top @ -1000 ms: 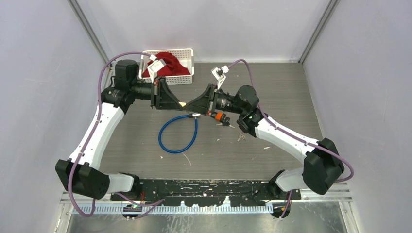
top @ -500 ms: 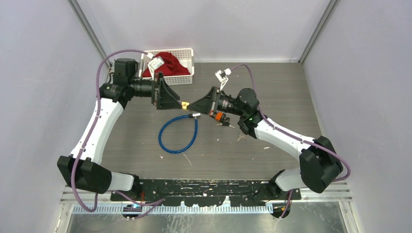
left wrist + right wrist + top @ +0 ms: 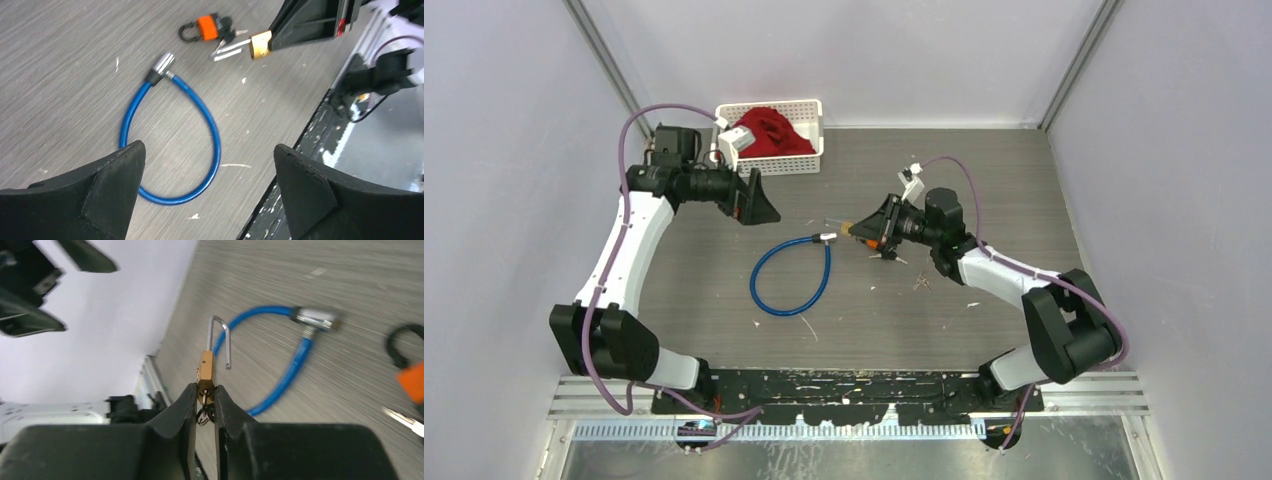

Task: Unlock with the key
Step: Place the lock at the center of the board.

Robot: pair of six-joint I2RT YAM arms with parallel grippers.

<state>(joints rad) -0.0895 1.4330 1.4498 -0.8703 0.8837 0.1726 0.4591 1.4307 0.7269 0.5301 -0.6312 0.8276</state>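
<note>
Pinches brass padlock (image 3: 205, 371) by its key end in rt gripper (image 3: 205, 390), jaws clamped, shackle (image 3: 226, 345) swung free, above table (image 3: 1024, 200) nr blue cable lock (image 3: 218, 142). Holds lt gripper (image 3: 207, 146) jaws wide apart, empty. Could lose lock if thin pinch slips or twists; could drop it among orange padlock (image 3: 206, 27) & loose keys (image 3: 231, 48).

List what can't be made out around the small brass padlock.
- Right wrist view: the keyhole end of the small brass padlock sits between the fingers of the right gripper; key inside or not, cannot tell.
- Right wrist view: orange padlock cut off by the frame edge, blurred.
- Left wrist view: silver keys blurred, number unclear.
</note>
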